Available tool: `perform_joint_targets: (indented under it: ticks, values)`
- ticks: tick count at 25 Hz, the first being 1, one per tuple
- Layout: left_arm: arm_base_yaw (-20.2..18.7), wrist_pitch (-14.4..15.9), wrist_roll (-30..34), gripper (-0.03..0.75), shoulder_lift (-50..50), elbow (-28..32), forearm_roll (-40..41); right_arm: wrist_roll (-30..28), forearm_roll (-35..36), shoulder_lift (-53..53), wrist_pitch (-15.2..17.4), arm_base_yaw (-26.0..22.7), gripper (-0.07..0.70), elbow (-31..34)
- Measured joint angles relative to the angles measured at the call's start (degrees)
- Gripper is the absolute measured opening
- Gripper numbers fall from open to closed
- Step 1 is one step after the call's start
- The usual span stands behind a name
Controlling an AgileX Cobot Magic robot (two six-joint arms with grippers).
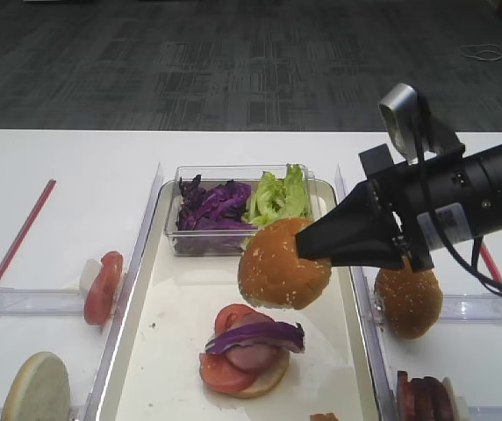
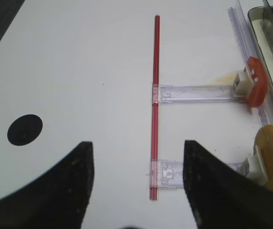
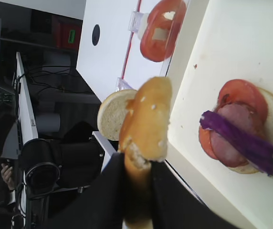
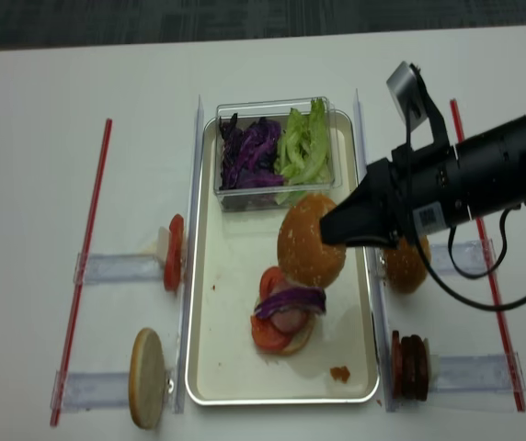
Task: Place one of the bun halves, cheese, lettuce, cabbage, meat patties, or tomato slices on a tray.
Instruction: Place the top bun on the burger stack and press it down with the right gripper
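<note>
Your right tool [image 1: 308, 247] is clamped on the edge of a sesame bun half [image 1: 279, 263], holding it in the air above the middle of the tray [image 1: 181, 351]. Below it on the tray sits a stack: pale bun base, tomato slices [image 1: 226, 370], a pink meat slice and a purple strip [image 1: 255, 334]. The clear tub [image 4: 272, 195] at the tray's far end holds cabbage [image 1: 209, 207] and lettuce [image 1: 277, 195]. Your left tool [image 2: 136, 191] hovers over the counter's left part, fingers apart and empty.

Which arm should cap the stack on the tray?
The right. Its claw is shut on a bun top above the tray, beside the stack. The left claw is open over bare table.
</note>
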Motion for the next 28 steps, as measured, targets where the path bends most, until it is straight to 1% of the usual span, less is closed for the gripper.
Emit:
perform_joint_targets:
  ticks: [7,13,28]
  values:
    - [0.0,0.0,0.0,0.393,0.0,0.0,0.0,-4.5,4.1,3.3,-0.6,0.5,0.15,1.1]
    - [0.0,0.0,0.0,0.393,0.0,0.0,0.0,-6.0,4.4,3.6,-0.8,1.0,0.15,1.1]
    - [0.0,0.0,0.0,0.393,0.0,0.0,0.0,-6.7,4.0,3.6,-0.8,1.2,0.15,1.1]
